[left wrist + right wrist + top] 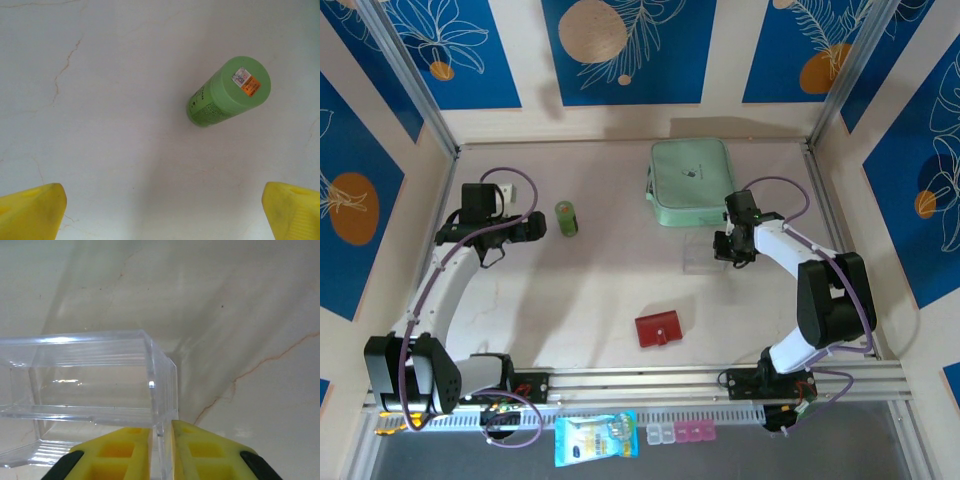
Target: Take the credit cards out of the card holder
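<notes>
The card holder point(659, 328), a small dark red wallet with a snap tab, lies closed on the table near the front middle, with neither gripper near it. The credit cards are hidden. My right gripper point(724, 250) point(161, 440) is behind and to the right of the wallet. It is partly open around the thin end wall of a clear plastic box point(703, 256) point(90, 375). At the left of the table, my left gripper point(535, 228) point(162, 212) hangs open over bare tabletop, its yellow fingertips point(30, 212) wide apart.
A green bottle point(566, 218) point(227, 92) stands just right of the left gripper. A big mint-green zip pouch point(691, 182) lies at the back, behind the clear box. A blue packet point(596, 438) and small pill boxes point(680, 433) sit below the front rail.
</notes>
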Motion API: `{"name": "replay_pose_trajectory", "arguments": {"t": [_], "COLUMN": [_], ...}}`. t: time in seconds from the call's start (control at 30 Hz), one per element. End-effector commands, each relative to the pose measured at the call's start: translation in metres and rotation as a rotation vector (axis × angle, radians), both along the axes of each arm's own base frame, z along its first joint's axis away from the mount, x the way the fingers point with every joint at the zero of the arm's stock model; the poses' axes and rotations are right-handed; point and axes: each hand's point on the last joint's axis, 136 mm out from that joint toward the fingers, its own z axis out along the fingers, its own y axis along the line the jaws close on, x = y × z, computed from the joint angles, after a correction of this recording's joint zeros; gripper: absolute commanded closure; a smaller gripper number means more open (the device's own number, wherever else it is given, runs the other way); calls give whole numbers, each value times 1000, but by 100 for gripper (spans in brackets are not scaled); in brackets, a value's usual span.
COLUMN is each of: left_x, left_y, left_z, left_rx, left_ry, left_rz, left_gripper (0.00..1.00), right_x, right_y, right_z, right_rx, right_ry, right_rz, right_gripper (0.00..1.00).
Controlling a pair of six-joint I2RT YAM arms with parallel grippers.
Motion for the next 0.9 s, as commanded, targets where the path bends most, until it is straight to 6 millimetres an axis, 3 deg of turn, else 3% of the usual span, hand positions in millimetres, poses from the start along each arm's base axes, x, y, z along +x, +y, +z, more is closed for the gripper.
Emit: {"name": "replay_pose_trajectory", "arguments": {"t": [0.0, 0.17, 0.53, 0.67, 0.87], "left_x": [-2, -3, -3, -4, -3], "left_y": [4, 4, 3, 4, 3], "left_z": [-4, -3, -5, -5, -6], "left_rx": [12, 12, 8, 13, 12], "left_ry": [12, 12, 12, 15, 16], "left_rz": [0, 0, -4, -4, -6], "left_gripper": [0, 0, 0, 0, 0], "right_x": [2, 2, 11, 6, -7], "right_y": [1, 15, 63, 60, 29], "right_z": [9, 19, 39, 36, 40], "right_rx": [-21, -21, -17, 17, 28], "right_ry": [-4, -3, -9, 21, 7], "right_rz": [-14, -14, 9, -18, -55], "right_gripper": [83, 85, 91, 88, 85]}}
